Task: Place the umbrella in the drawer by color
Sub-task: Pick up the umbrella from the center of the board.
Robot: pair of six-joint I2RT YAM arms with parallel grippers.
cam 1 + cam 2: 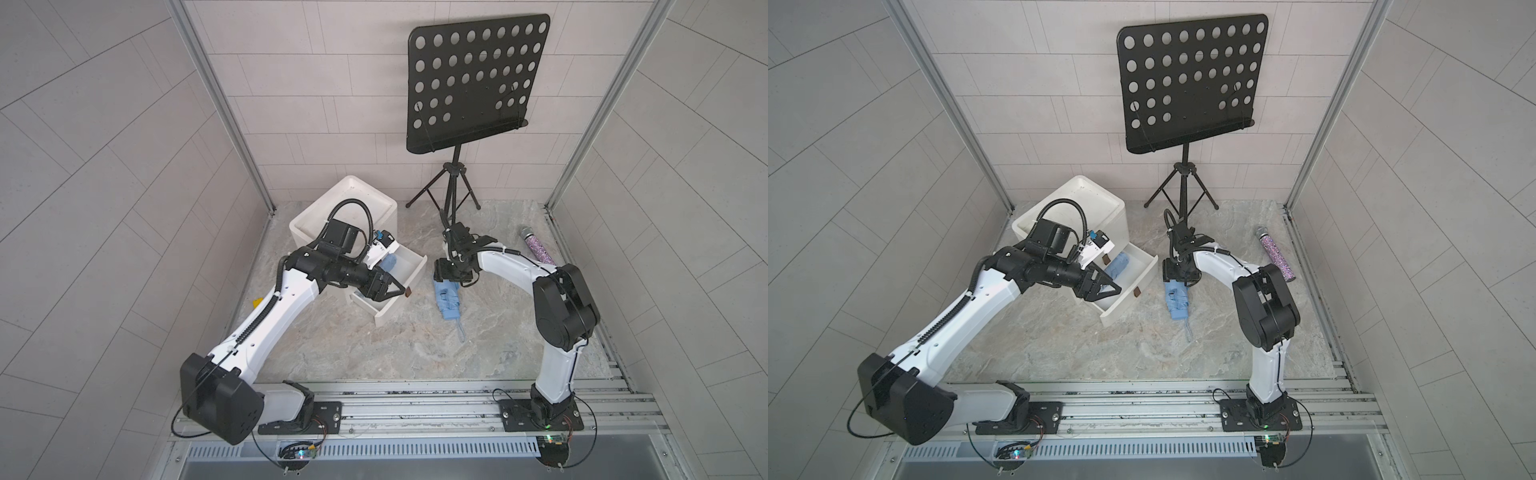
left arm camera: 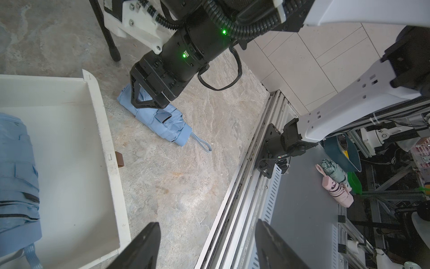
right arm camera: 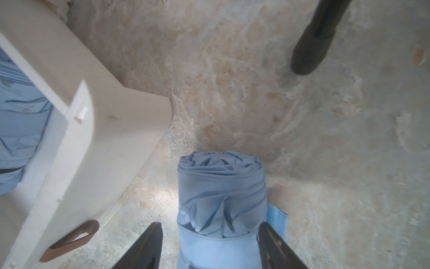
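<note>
The light-blue umbrella (image 1: 446, 301) is laid flat on the bench (image 1: 374, 345), long axis approx. 12-to-6 in both top views, strap end at 6. The right fingers (image 3: 144, 246) are positioned over its 12 o'clock end, spread, one each side of the roll, i.e. the closing line is held square across the long axis. No squeeze is seen, the fabric is not dented, nothing is gripped. The left fingers (image 2: 142, 246) are held spread & empty above the drawer unit (image 1: 345, 208), at approx. 9 from the umbrella, so the right arm is judged far nearer. The open drawer (image 1: 1144, 266), w/ a second blue umbrella (image 1: 1117, 266) lodged inside, is found at approx. 10, just beside the bench one. Next move, as judged: fingers to be shut across the roll, then a lift & carry toward 10.
</note>
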